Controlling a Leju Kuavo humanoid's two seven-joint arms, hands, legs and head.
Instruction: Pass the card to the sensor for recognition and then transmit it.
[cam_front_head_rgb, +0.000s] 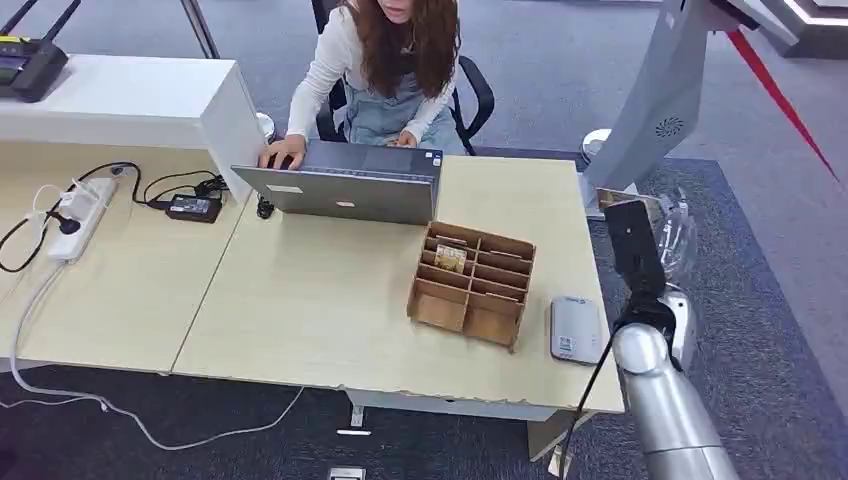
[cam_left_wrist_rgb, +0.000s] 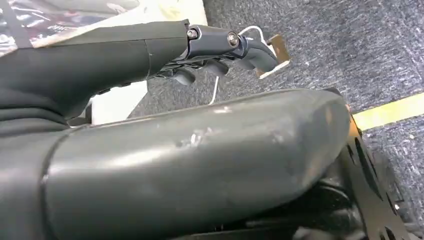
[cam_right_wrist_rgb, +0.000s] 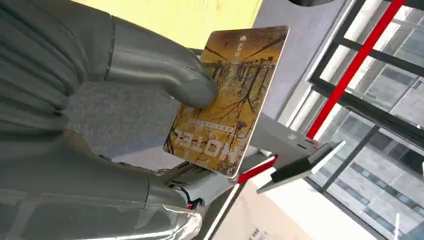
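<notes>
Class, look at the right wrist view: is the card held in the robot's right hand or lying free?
Held. The thumb presses the card against the right hand fingers behind it.

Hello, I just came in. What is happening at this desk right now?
The robot's right hand holds a yellowish card with its thumb pressed on the face, raised beside the desk, off its right edge. A grey card reader lies on the desk next to a wooden card box with another card inside. The left hand hangs low over the carpet, holding nothing. A person types on a laptop.
</notes>
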